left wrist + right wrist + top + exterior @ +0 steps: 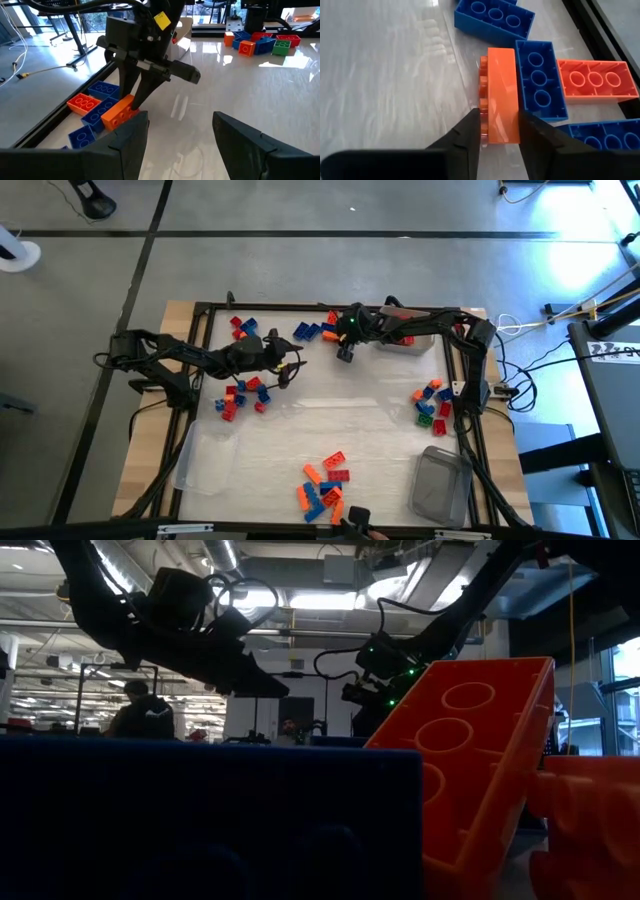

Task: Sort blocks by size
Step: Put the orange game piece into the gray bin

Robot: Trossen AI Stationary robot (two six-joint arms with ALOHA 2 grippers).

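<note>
My right gripper (500, 134) stands at the far middle of the table (330, 415), shut on an orange block (502, 95). That block lies on its side among blue blocks (537, 80) and another orange block (595, 80). The left wrist view shows the same held orange block (119, 112) under my right gripper. My left gripper (180, 135) hovers left of centre above the table (290, 368), open, with nothing between its fingers. My right gripper pinches the orange block's end nearest the gripper (502, 127) between its two fingers. One finger (470, 135) is on the studded face, the other (532, 140) on the opposite face. The fingers slant down from the table's right and lie along the block. The block lies on its side on the table.
Piles of blocks lie at the left (240, 395), far left (243, 327), right (432, 402) and near edge (325, 485). Clear tubs sit at the near right (440, 485) and near left (205, 465). A blue block (200, 820) and an orange block (480, 760) fill the low view.
</note>
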